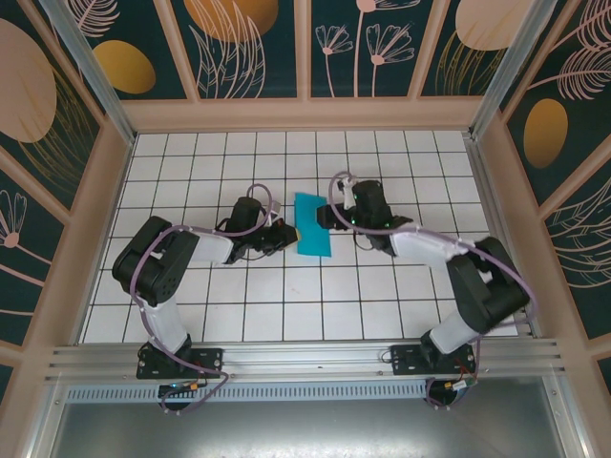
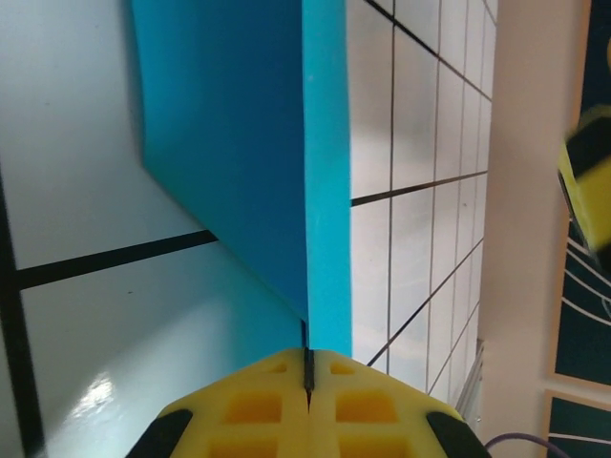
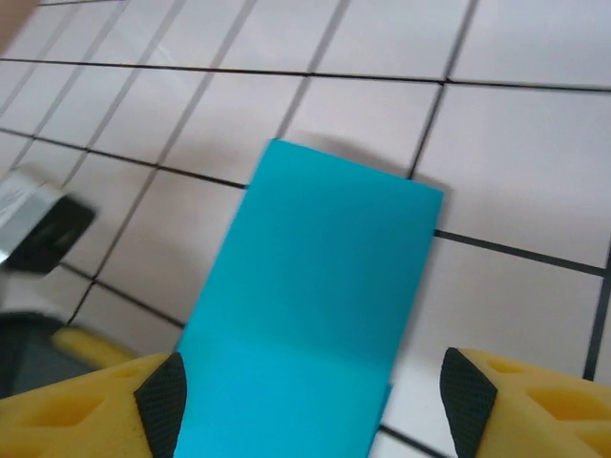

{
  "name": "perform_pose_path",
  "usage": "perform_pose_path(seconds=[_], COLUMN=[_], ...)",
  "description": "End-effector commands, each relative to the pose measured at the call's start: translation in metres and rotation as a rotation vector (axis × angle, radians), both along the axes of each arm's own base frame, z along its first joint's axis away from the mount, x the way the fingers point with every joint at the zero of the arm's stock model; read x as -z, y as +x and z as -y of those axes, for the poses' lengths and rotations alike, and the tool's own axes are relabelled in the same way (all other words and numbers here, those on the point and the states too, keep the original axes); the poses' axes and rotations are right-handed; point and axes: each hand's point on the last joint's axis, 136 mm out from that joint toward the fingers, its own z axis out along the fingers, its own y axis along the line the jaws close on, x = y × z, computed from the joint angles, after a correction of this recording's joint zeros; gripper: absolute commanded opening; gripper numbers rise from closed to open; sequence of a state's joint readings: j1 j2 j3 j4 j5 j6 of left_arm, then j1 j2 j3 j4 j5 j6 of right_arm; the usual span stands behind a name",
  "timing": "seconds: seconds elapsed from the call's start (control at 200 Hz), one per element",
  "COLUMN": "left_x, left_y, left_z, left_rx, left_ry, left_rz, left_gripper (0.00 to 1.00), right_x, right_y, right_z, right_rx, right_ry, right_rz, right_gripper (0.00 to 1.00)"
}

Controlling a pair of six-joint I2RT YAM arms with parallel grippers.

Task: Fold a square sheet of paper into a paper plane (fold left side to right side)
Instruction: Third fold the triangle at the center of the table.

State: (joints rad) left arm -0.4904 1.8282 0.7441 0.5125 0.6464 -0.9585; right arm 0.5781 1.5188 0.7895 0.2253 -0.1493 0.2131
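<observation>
left fingers (image 2: 253,410) pinch shut on the paper (image 2: 239,143) edge, probably to carry the fold. right fingers (image 3: 544,401) straddle it wide open, empty.

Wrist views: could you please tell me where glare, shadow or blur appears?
Left wrist: glare on the table at lower left, shade beside the square sheet of paper; right wrist: soft throughout, left edge smeared.
</observation>
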Motion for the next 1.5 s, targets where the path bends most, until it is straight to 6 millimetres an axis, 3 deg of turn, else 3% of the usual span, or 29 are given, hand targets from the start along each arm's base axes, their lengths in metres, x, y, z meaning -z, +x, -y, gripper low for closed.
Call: perform_pose_path(seconds=[0.0,0.135,0.215,0.335,0.51,0.746,0.991,1.146,1.221,1.281,1.366,1.386,1.496], left_x=[-0.021,-0.029,-0.029,-0.029,-0.030,-0.030,-0.028,-0.026,-0.024,-0.024,-0.021,-0.031,-0.040], left_y=[0.000,-0.002,-0.004,-0.006,-0.008,-0.009,-0.010,-0.010,-0.010,-0.009,-0.005,-0.003,0.004], left_z=[0.007,0.006,0.005,0.005,0.006,0.007,0.007,0.006,0.004,0.002,-0.007,-0.009,-0.027], left_rx=[-0.002,-0.010,-0.010,-0.007,-0.002,0.004,0.008,0.007,0.005,0.003,-0.017,-0.022,-0.045], left_ry=[-0.066,-0.085,-0.086,-0.094,-0.097,-0.096,-0.089,-0.078,-0.063,-0.043,0.021,0.025,0.072], left_rz=[0.018,0.014,0.010,-0.001,-0.001,-0.003,-0.004,-0.005,-0.001,0.017,0.035,0.063,0.098], left_gripper=[0.02,0.02,0.02,0.01,0.01,0.01,0.03,0.08,0.12,0.24,0.34,0.36,0.42], right_x=[-0.002,0.003,0.010,0.022,0.036,0.043,0.043,0.041,0.041,0.041,0.044,0.045,0.052], right_y=[-0.035,-0.083,-0.097,-0.101,-0.090,-0.070,-0.068,-0.071,-0.074,-0.077,-0.082,-0.084,-0.089], right_z=[-0.013,-0.034,-0.041,-0.046,-0.057,-0.070,-0.071,-0.071,-0.071,-0.072,-0.072,-0.072,-0.071], right_rx=[-0.101,-0.200,-0.224,-0.227,-0.239,-0.237,-0.239,-0.257,-0.274,-0.289,-0.316,-0.326,-0.360], right_ry=[-0.052,-0.163,-0.229,-0.332,-0.443,-0.527,-0.540,-0.540,-0.537,-0.533,-0.526,-0.525,-0.513], right_rz=[0.129,0.282,0.331,0.373,0.404,0.437,0.444,0.444,0.439,0.429,0.405,0.398,0.349], right_gripper=[0.76,0.86,0.88,0.88,0.86,0.68,0.45,0.19,0.07,0.00,0.00,0.00,0.00])
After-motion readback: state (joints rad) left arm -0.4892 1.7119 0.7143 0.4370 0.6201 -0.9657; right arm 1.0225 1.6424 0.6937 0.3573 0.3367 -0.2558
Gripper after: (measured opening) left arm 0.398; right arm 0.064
